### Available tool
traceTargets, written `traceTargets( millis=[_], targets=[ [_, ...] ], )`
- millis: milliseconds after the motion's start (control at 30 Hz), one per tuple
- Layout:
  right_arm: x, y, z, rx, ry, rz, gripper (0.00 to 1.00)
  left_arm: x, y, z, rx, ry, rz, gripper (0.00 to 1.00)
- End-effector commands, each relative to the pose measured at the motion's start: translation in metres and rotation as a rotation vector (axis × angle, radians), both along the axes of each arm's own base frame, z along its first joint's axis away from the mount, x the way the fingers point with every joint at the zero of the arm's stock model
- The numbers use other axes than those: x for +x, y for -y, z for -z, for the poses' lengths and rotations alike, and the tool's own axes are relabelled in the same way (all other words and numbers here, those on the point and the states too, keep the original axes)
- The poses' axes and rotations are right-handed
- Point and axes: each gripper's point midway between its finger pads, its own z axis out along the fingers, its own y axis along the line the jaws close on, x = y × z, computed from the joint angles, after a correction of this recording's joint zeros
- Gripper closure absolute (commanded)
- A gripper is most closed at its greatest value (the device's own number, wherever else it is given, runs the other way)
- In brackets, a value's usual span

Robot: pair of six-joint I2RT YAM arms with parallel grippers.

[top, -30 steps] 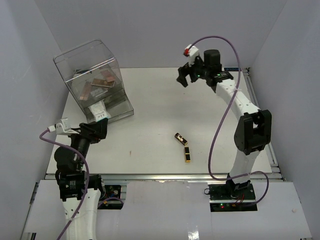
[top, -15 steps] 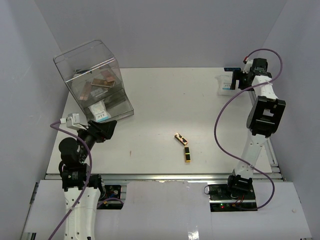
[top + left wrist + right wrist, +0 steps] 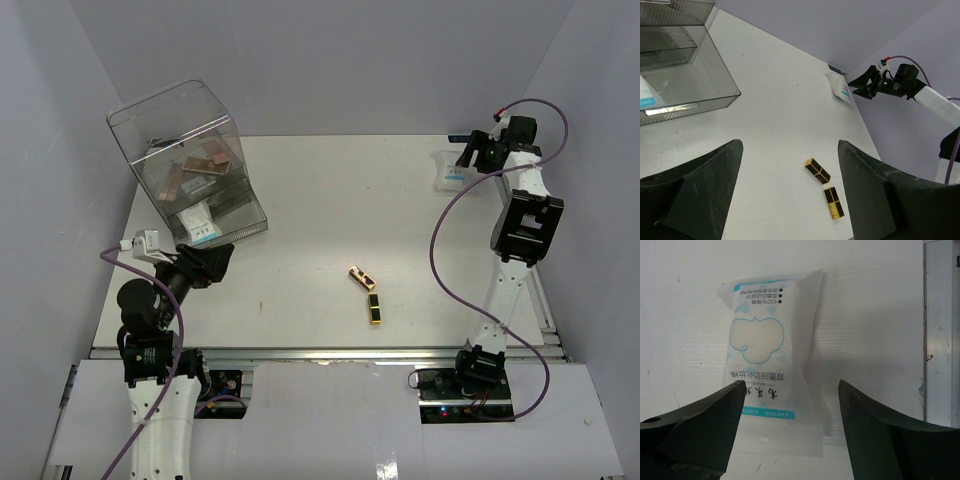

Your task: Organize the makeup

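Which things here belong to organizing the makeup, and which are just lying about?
Makeup: white-blue plastic sachet on the white table; two slim black-and-gold lipstick tubes; flat pink-brown palettes and a second sachet in the big clear plastic box.
Not makeup: the box itself; purple cables.

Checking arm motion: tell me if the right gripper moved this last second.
Yes: right gripper swung right, away from the clear box, to the sachet near the table's right edge.

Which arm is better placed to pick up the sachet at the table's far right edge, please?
The right arm. The right gripper hangs open over the sachet, fingers framing it. The left gripper is open too, but across the table near the clear box.
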Motion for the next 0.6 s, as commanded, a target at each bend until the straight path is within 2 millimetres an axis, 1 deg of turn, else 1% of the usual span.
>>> traceTargets(
  millis=[0,133,167,200,233,300,367,467,567],
  targets=[
    [0.014,-0.011,0.003,0.097,0.032,0.005,0.24,-0.005,0.002,-0.003,0.009,0.006,0.009,0.12],
    [0.013,-0.021,0.015,0.112,0.009,-0.004,0.35,-0.009,0.001,-0.006,0.01,0.008,0.003,0.12],
    [0.013,-0.021,0.015,0.112,0.009,-0.004,0.36,-0.009,0.001,-0.007,0.009,0.01,0.002,0.12],
    [0.012,-0.021,0.016,0.118,0.004,0.002,0.42,-0.009,0.001,-0.007,0.006,0.009,0.003,0.12],
    [0.012,-0.021,0.017,0.117,0.004,0.002,0.45,-0.01,0.002,-0.007,0.002,0.007,0.005,0.12],
    [0.01,-0.022,0.018,0.117,0.001,-0.001,0.56,-0.01,0.004,-0.008,-0.009,0.006,0.015,0.12],
    [0.009,-0.024,0.011,0.113,0.024,-0.025,0.7,-0.011,0.011,-0.011,-0.023,0.02,0.063,0.12],
    [0.0,-0.035,-0.002,0.125,0.066,-0.082,0.8,-0.012,0.024,-0.013,-0.075,0.02,0.15,0.13],
    [-0.021,-0.051,-0.015,0.16,0.096,-0.168,0.84,-0.012,0.036,-0.013,-0.128,0.005,0.232,0.14]
  ],
)
